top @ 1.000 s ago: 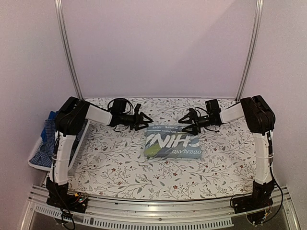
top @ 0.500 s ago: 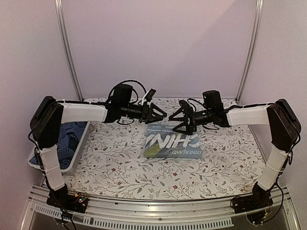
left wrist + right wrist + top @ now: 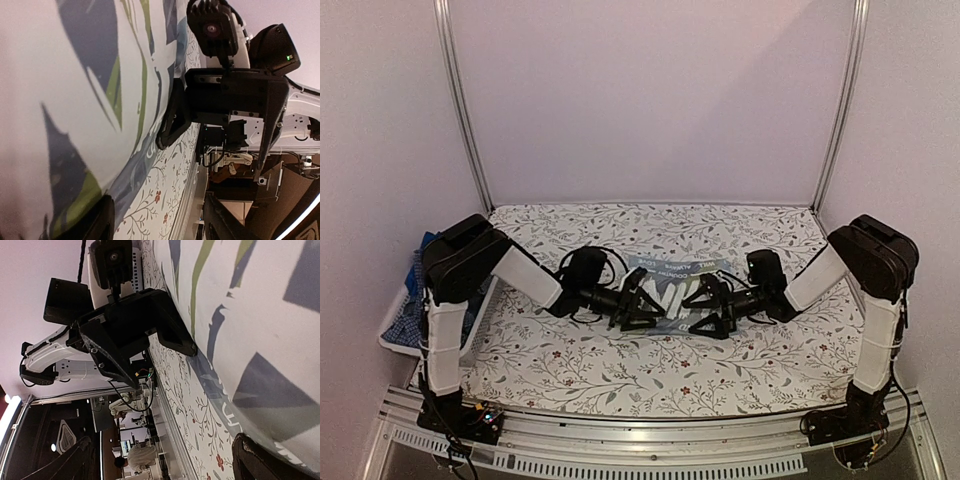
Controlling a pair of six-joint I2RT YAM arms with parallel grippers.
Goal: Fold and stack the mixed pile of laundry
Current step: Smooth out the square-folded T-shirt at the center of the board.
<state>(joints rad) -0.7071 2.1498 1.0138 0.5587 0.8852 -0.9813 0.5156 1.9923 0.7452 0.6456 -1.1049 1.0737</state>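
Floral tabletop (image 3: 570, 360): left fingers (image 3: 642, 296) and right fingers (image 3: 706, 294), spread, flank folded garment (image 3: 672, 272).

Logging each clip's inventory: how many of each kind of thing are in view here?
Folded garment: 1
Basket: 1, blue clothes inside uncountable
Grippers: 2, left gripper and right gripper
Total: 4

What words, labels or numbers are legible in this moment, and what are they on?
No text can be quoted as readable.
Large white lettering on the folded blue-grey printed garment: mostly covered by the left gripper and the right gripper, unreadable.
Small line of print along its far edge: too blurred.
Wrist views: only fragments of the print, too close and blurred.
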